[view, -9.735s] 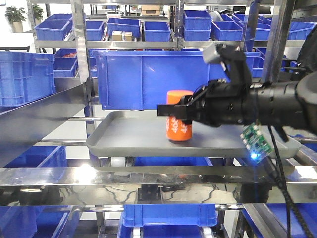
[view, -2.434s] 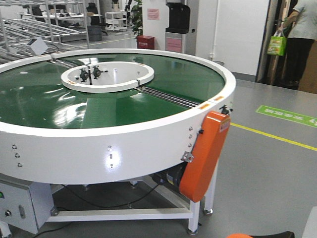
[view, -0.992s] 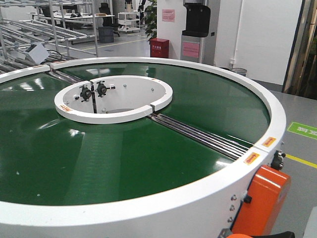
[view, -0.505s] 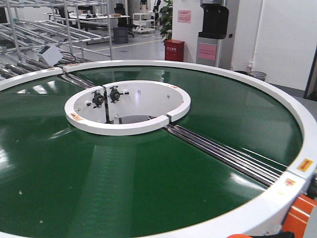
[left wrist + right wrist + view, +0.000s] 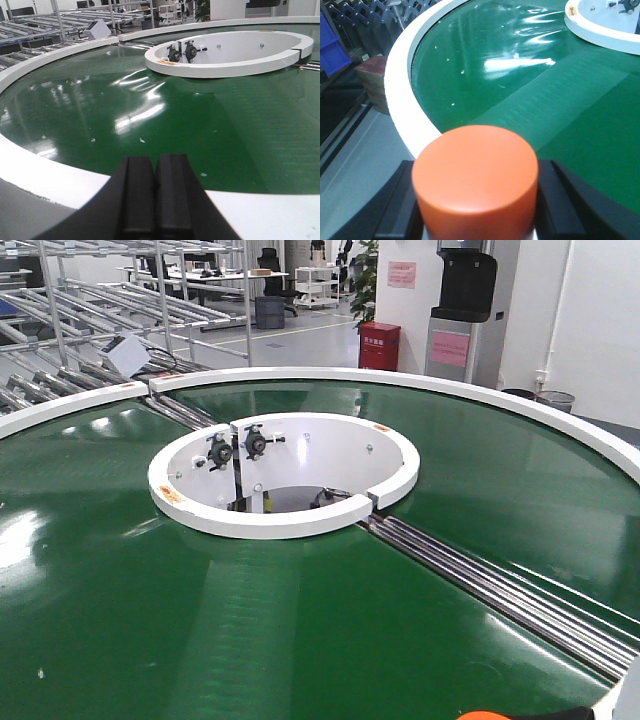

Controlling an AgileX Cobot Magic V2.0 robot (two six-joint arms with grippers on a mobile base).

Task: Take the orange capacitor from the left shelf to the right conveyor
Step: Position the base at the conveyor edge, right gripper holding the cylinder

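Observation:
The orange capacitor (image 5: 476,180), a smooth orange cylinder, sits between the two black fingers of my right gripper (image 5: 476,210), which is shut on it. It hangs over the white rim (image 5: 405,115) of the round conveyor, at the edge of the green belt (image 5: 555,95). A sliver of the capacitor (image 5: 482,716) shows at the bottom edge of the front view. My left gripper (image 5: 155,200) is shut and empty, its fingers pressed together above the conveyor's white rim (image 5: 260,220). The left shelf is out of view.
The conveyor's green belt (image 5: 200,620) surrounds a white inner ring (image 5: 280,520) with black bearings. Metal rails (image 5: 500,590) cross the belt on the right. Roller racks (image 5: 110,310) stand behind. A brown box (image 5: 372,77) sits on the floor and a blue bin (image 5: 331,50) on a dark rack left of the conveyor.
The view has turned from the shelf to the conveyor and closed in on it; over the last second the belt and inner ring have grown and shifted right. The capacitor stays held in my right gripper.

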